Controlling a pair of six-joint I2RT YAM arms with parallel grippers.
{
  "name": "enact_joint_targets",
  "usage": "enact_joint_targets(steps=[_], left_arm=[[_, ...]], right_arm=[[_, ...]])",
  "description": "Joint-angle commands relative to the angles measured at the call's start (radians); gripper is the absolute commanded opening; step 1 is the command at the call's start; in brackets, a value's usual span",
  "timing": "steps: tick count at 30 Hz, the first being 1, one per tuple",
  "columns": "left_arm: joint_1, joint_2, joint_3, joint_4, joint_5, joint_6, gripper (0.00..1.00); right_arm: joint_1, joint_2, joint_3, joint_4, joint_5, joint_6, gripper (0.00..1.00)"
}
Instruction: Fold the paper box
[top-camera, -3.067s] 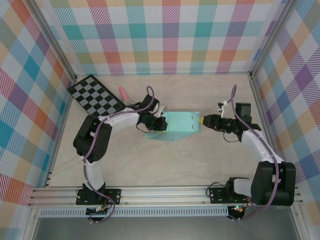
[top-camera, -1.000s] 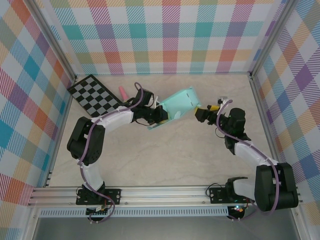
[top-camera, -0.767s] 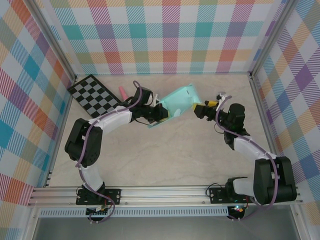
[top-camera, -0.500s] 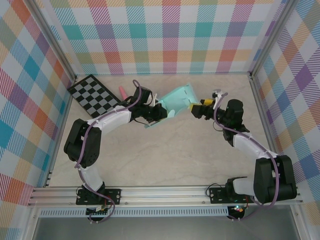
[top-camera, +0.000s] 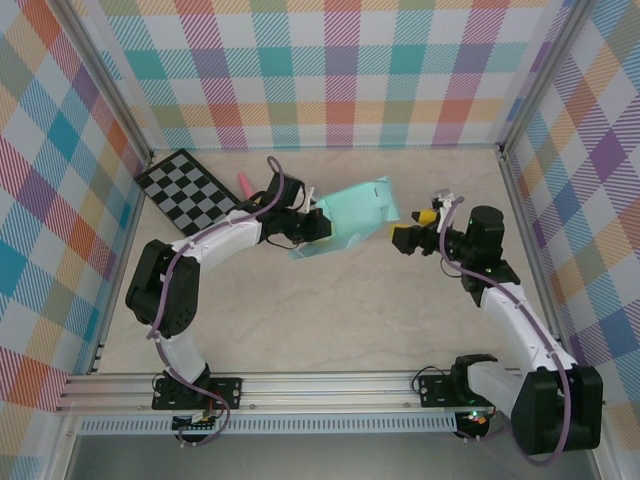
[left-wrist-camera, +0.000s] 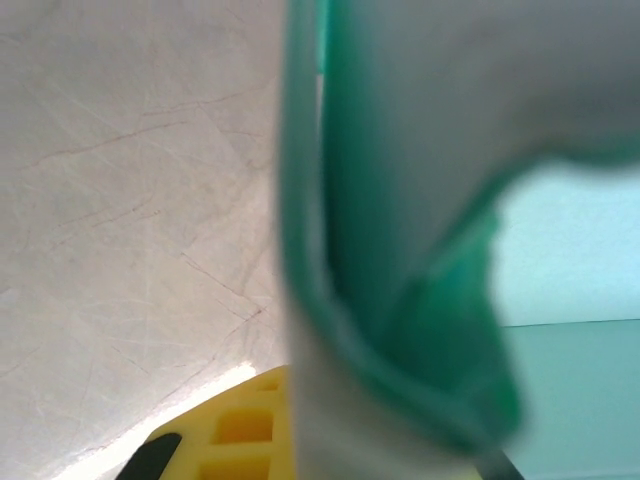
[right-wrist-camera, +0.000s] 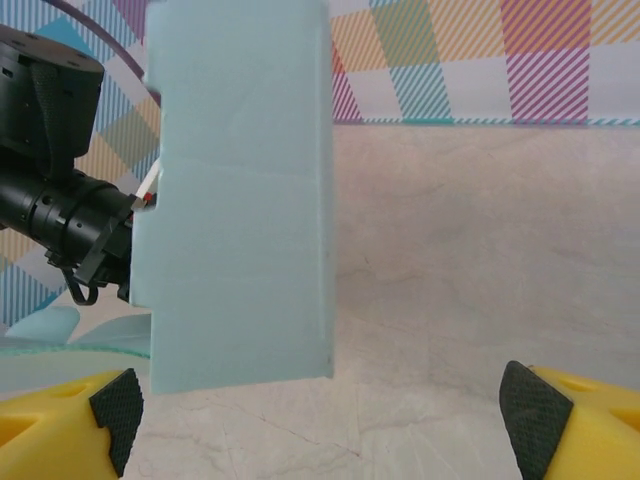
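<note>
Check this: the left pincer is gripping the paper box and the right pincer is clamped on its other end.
No. The left pincer is gripping the paper box, but the right pincer is open, short of its other end, as the right wrist view shows.

Pastel plaid walls (top-camera: 340, 70) on three sides, pale marbled tabletop (top-camera: 330, 320) (faintly veined), aluminium rail (top-camera: 330, 385) in front
</note>
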Motion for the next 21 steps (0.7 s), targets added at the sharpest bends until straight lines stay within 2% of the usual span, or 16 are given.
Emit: enact_joint_targets(steps=[1,4,6,11,15,21], left_arm=[[0.009,-0.023,0.048,-0.02,-0.023,0.072,0.0],[0.01,-0.023,0.05,-0.037,-0.04,0.126,0.0],[0.01,-0.026,0.052,-0.058,-0.044,0.17,0.0],[0.009,-0.041,0.052,-0.096,-0.053,0.255,0.0],[0.009,-0.056,0.05,-0.116,-0.071,0.318,0.0],[0.008,-0.069,0.063,-0.151,-0.051,0.431,0.0]], right_arm=[[-0.002,-0.014,0.112,-0.166,-0.094,-0.045,0.94],[-0.008,-0.014,0.203,-0.265,-0.079,-0.041,0.95],[-0.022,0.019,0.295,-0.37,-0.013,-0.022,0.93],[-0.048,0.21,0.594,-0.648,-0.047,-0.009,0.91],[-0.048,0.362,0.8,-0.887,-0.006,-0.071,0.88],[-0.041,0.556,0.999,-1.208,-0.122,-0.224,0.8]])
